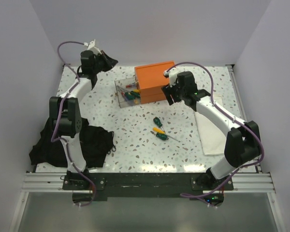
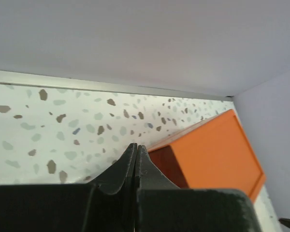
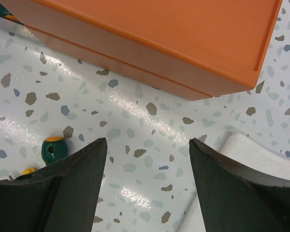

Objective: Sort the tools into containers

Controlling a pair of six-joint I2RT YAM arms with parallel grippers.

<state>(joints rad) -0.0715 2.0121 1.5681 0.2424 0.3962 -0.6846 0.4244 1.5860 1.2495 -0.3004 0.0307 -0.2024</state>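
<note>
The orange box point(image 1: 153, 79) stands at the back middle of the table, with the clear bin point(image 1: 121, 96) against its left side holding several screwdrivers point(image 1: 131, 94). Three more screwdrivers lie loose in the middle: a green one point(image 1: 157, 121), a yellow one with a long shaft point(image 1: 162, 137) and another green one. My left gripper point(image 1: 111, 62) hangs at the back left, shut and empty, its tips point(image 2: 136, 146) pressed together short of the orange box point(image 2: 212, 150). My right gripper point(image 1: 171, 95) is open and empty point(image 3: 148, 141) just in front of the box point(image 3: 150, 34). A green handle point(image 3: 53, 147) shows beside its left finger.
A black cloth point(image 1: 94, 142) lies bunched at the near left around the left arm's base. A white folded towel point(image 1: 210, 130) lies at the right under the right arm, and its corner point(image 3: 251, 154) shows beside my right finger. White walls close in the table.
</note>
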